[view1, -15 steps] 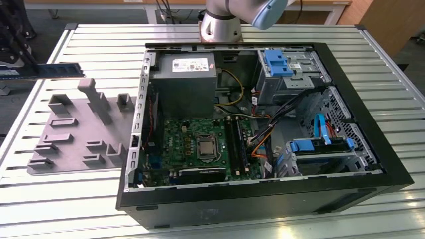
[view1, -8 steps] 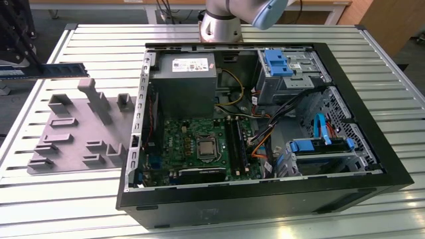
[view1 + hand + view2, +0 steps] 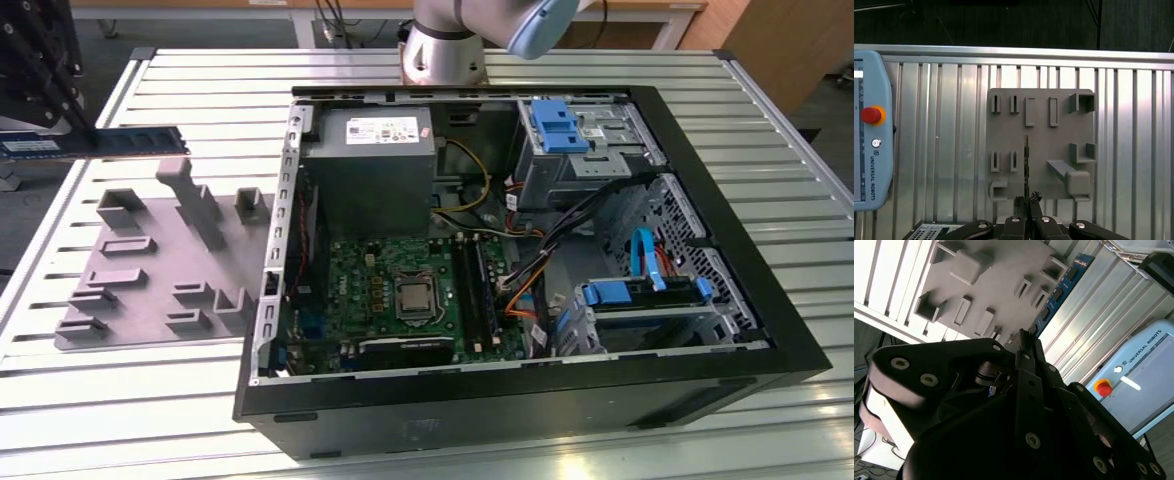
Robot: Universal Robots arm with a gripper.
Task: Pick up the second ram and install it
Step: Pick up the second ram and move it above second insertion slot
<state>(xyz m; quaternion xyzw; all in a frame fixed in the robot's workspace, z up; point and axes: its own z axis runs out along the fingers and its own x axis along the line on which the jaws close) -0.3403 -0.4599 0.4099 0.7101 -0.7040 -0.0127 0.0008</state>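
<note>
The second ram (image 3: 120,141) is a thin blue-green stick held level above the far edge of the grey fixture plate (image 3: 147,270), at the exterior view's left. My gripper (image 3: 67,135) is shut on the middle of it. In the first wrist view the ram (image 3: 1026,160) shows edge-on, running out from my gripper (image 3: 1027,201) over the fixture plate (image 3: 1039,145). The second wrist view shows its blue face with dark chips (image 3: 1060,290) beyond my gripper (image 3: 1026,340). Black memory slots (image 3: 474,285) lie on the motherboard inside the case.
The open computer case (image 3: 534,400) lies on the slatted metal table (image 3: 134,420), with a power supply (image 3: 371,165), drive bays with blue clips (image 3: 561,125) and loose cables inside. A teach pendant (image 3: 871,130) rests on the table beside the fixture plate.
</note>
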